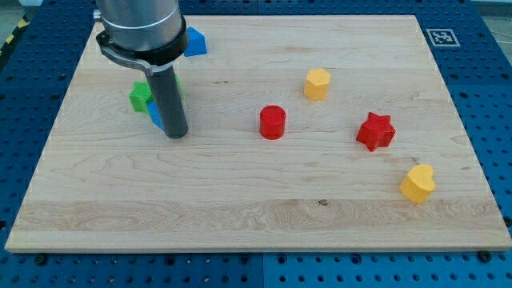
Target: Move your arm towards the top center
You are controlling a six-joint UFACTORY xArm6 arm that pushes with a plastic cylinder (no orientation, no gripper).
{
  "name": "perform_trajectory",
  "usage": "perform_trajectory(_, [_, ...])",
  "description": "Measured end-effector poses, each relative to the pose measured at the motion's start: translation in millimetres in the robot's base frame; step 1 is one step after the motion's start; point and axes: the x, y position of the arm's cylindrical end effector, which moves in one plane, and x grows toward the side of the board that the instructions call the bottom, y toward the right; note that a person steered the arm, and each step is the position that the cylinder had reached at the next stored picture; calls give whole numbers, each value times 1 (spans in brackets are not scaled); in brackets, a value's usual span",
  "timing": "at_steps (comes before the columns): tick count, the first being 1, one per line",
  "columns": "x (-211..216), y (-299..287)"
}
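Observation:
My tip (176, 134) rests on the wooden board (256, 200) at the view's left of centre. It stands just right of a blue block (155, 115) and a green block (141, 97), both partly hidden behind the rod. Another blue block (195, 42) lies near the top edge, right of the arm's body. A red cylinder (273, 122) sits to the right of the tip. A yellow hexagonal block (318, 83) lies further up and right.
A red star block (376, 131) lies at the right. A yellow heart block (418, 183) lies at the lower right. A marker tag (442, 37) sits at the board's top right corner. A blue perforated table (496, 96) surrounds the board.

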Motion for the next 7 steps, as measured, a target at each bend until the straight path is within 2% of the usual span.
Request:
perform_trajectory(2, [-10,7])
perform_trajectory(3, [-10,47])
perform_trajectory(4, [-30,61])
perform_trajectory(7, [-135,75])
